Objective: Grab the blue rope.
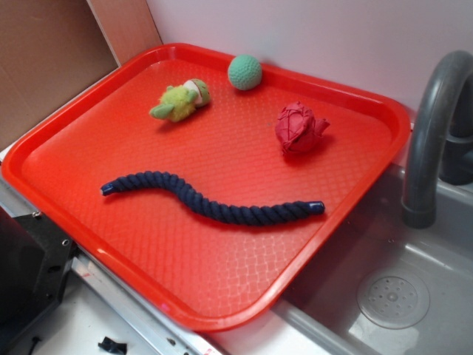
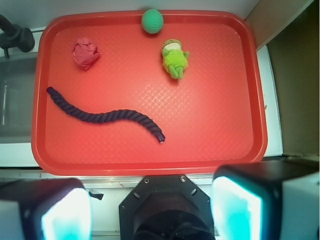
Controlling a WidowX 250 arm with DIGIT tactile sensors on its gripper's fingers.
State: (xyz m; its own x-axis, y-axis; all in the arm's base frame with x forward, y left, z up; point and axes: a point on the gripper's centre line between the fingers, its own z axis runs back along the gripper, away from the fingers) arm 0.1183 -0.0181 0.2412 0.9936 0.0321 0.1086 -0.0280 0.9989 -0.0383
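On the red tray (image 2: 250, 75), rope (image 2: 102, 116) lies in a shallow S across the wrist view's 8 o'clock quarter. Ball (image 2: 152, 21) at 12, plush (image 2: 175, 59) at 1, red toy (image 2: 85, 53) at 10. End effector (image 2: 150, 212) empty, fingers (image 2: 235, 210) spread wide, off the tray's near rim.

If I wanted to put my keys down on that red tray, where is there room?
The widest bare patch lies between the blue rope and the tray's near rim, by the gripper. Another runs below the green plush toy along the right rim. The far side is busier: green ball, plush toy and red ball.
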